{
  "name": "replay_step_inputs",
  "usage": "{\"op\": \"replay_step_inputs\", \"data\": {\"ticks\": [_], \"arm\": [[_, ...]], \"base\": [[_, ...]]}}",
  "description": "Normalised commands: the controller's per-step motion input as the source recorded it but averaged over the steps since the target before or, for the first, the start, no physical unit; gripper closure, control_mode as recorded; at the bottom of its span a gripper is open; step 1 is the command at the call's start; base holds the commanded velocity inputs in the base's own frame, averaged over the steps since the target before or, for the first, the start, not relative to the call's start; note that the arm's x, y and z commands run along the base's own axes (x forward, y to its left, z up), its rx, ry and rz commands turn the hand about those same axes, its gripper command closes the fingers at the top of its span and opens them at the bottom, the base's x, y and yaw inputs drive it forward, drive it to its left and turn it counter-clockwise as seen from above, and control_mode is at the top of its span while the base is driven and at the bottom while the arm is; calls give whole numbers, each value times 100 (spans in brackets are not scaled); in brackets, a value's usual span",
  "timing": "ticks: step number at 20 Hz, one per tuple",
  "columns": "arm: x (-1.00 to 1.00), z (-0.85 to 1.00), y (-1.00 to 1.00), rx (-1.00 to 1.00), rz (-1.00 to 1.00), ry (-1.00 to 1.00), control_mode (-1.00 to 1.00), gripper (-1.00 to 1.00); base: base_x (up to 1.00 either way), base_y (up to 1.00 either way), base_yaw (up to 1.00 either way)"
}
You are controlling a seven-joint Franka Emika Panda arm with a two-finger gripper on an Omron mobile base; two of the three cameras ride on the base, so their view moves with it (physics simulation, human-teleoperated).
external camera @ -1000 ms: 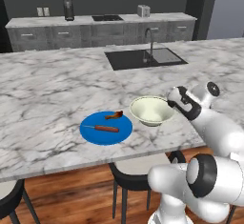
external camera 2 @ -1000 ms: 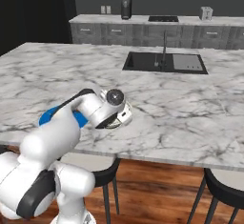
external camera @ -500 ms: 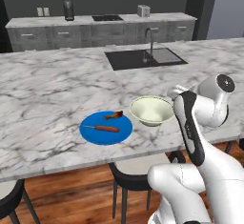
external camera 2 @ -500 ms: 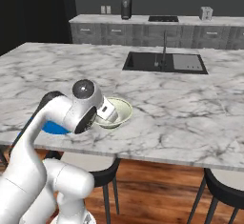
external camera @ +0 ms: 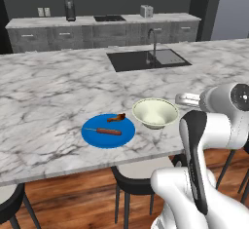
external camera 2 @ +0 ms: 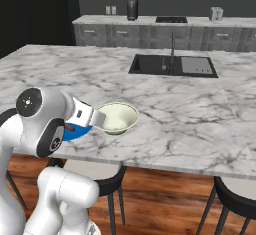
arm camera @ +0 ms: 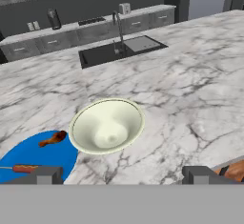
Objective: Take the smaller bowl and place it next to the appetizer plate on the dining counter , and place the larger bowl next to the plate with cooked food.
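While the larger bowl (arm camera: 107,125) sits just beside the plate with cooked food (arm camera: 33,158), the gripper (arm camera: 123,174) hangs near its rim, jaws apart and empty

Arm folded back, gripper (arm camera: 122,174) empty, jaws wide apart, tilted downward.

The pincer (external camera: 181,98) hung just off the right rim of the larger bowl (external camera: 155,112), jaws wide and holding nothing. Beside the bowl lay the plate with cooked food (external camera: 108,130), touching the bowl's side. Both sat on the dining counter (external camera: 48,91), the black sink (external camera: 147,59) well behind.
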Motion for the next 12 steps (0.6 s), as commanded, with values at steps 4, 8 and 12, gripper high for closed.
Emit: {"op": "replay_step_inputs", "data": {"ticks": [4, 8, 12], "arm": [[-94, 39, 0, -24, 2, -15, -100, -100], [-100, 14, 0, -19, 1, -38, -100, -100], [-72, 2, 0, -3, 7, -18, -100, -100]], "base": [[0, 0, 0], [0, 0, 0], [0, 0, 0]]}}
